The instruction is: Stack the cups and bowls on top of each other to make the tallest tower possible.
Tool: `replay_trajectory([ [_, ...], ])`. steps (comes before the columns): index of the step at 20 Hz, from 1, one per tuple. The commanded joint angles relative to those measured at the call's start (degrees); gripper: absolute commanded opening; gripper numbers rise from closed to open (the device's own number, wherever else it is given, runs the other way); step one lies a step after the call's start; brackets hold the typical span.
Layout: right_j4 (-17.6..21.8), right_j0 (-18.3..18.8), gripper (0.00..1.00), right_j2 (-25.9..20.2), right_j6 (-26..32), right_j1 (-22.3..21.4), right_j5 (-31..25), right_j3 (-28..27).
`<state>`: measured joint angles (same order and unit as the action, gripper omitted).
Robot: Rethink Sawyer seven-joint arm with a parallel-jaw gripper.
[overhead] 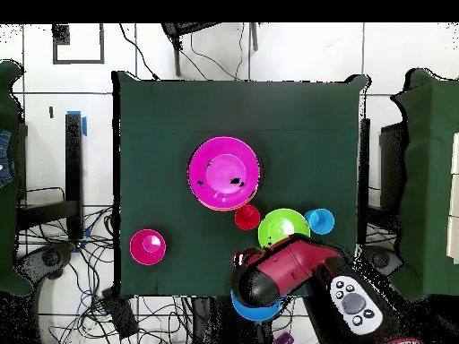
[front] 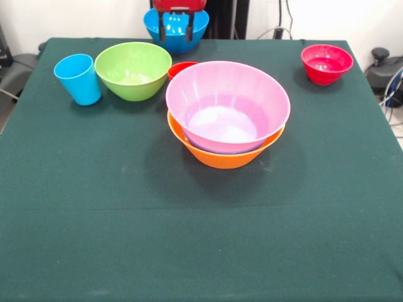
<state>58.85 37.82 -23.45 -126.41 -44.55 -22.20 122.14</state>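
Observation:
The tower is a large pink bowl [front: 227, 104] nested in the big orange bowl [front: 220, 157] at mid-table; it also shows in the overhead view [overhead: 224, 172]. A red cup [front: 181, 67] stands just behind it. A lime green bowl [front: 132, 70] and a light blue cup [front: 79, 78] stand to the left. A small red bowl [front: 326, 63] is at the far right. A blue bowl [front: 176, 36] sits at the far edge. My gripper [front: 175, 30] hangs open over it, fingers [front: 163, 30] down at its mouth. The purple bowl, second blue bowl and green cup are out of view.
In the overhead view my red arm [overhead: 282, 269] reaches over the blue bowl [overhead: 255, 311] at the table's base-side edge. Cables and black equipment lie on the floor beside the table [overhead: 54, 260]. The dark green cloth [front: 201, 239] covers the table.

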Motion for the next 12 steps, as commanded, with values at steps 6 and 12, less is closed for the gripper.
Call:
replay_trajectory([
  [6,-3.7,-3.0,1.00,-3.4,6.4,-1.2,-5.3,1.7],
  [12,-1.3,-6.9,1.00,1.6,0.5,1.1,-3.8,0.4],
])
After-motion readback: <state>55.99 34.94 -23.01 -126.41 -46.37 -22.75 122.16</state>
